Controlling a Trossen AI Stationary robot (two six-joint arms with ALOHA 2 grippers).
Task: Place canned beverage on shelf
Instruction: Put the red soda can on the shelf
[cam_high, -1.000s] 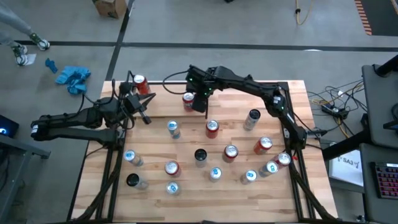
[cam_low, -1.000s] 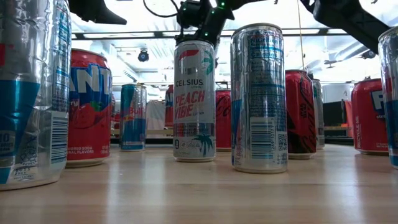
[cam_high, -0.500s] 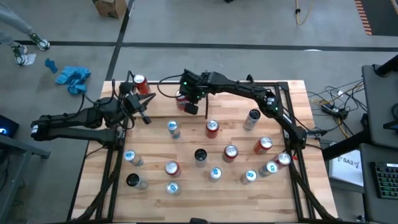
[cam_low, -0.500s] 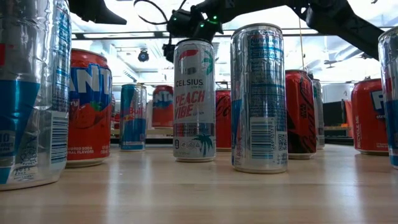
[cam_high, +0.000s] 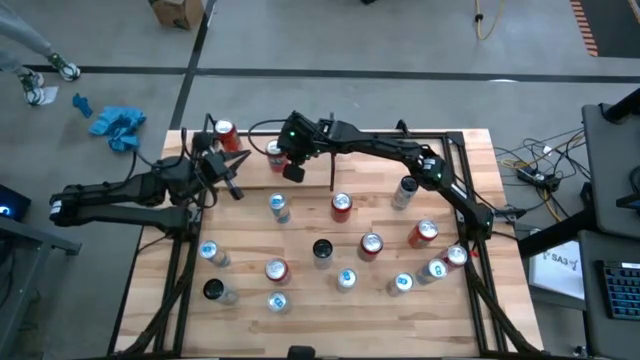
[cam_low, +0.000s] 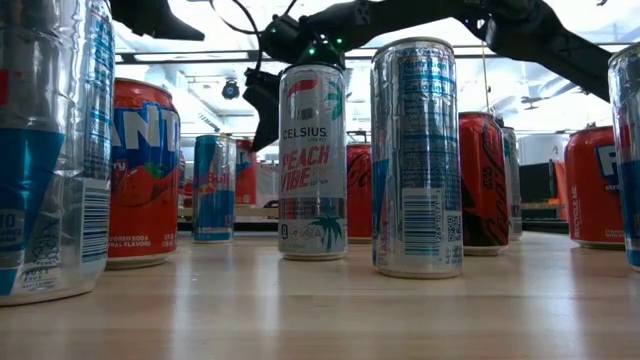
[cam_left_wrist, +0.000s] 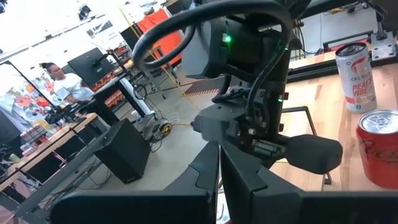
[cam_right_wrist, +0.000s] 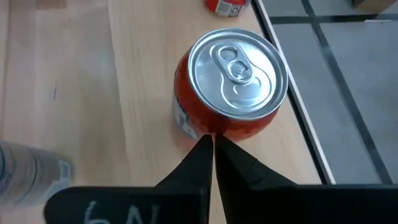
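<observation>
Right gripper (cam_right_wrist: 211, 144) clenched empty beside red can (cam_right_wrist: 233, 84)

We are reading "CELSIUS PEACH VIBE" on the white can (cam_low: 313, 160); red can is standing behind it, near the shelf (cam_high: 265, 170); left gripper (cam_high: 233, 187) is resting clenched.

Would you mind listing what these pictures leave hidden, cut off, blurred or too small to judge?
- Red can beside the right gripper: right wrist view shows mostly its top, so the label is unreadable; in the high view the arm covers part of it.
- Left gripper: its closed fingers and the right arm block the table ahead.
- Shelf: high view shows its wooden top, but the right arm covers part of it.
- Near-left can: low view, cut off by the edge.
</observation>
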